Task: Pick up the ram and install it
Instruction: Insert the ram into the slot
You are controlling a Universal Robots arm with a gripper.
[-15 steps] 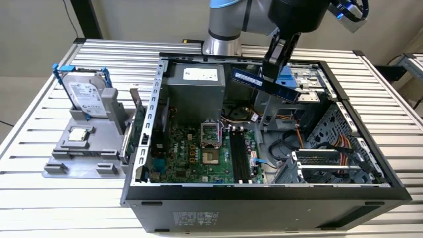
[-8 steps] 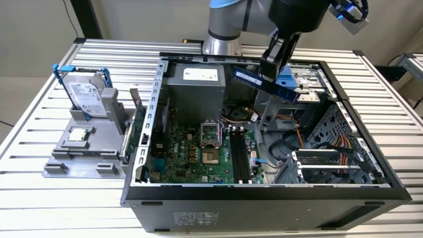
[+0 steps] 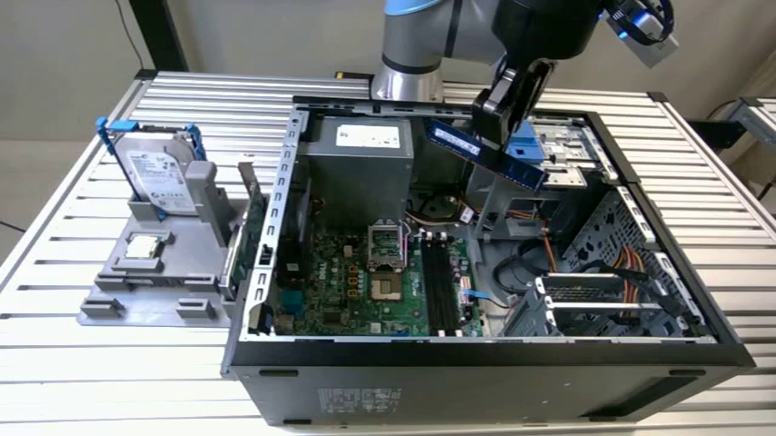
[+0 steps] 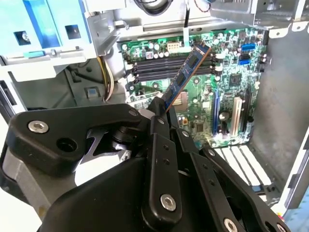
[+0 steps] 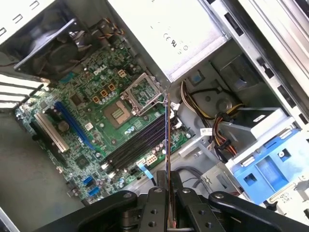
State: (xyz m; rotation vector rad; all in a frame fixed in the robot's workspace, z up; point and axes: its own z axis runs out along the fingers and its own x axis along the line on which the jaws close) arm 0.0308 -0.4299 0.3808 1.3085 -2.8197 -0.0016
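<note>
Ram point(image 3: 453, 139) hung tilted above the open computer case point(image 3: 485, 359), gripped by the hand point(image 3: 500, 134), which was closed tight on it; the dark memory slots point(image 3: 439, 289) on the motherboard point(image 3: 352, 282) lay below, well apart from it

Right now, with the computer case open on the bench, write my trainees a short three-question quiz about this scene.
1. True or false: the ram is already seated on the motherboard.
2. What is the end effector gripping? A) the ram B) a loose cable C) nothing
3. In the exterior view, on which side of the computer case does the hard drive stand?
Key: 1 false, it is held up, clear of the motherboard; 2 A; 3 the exterior view's left.
</note>
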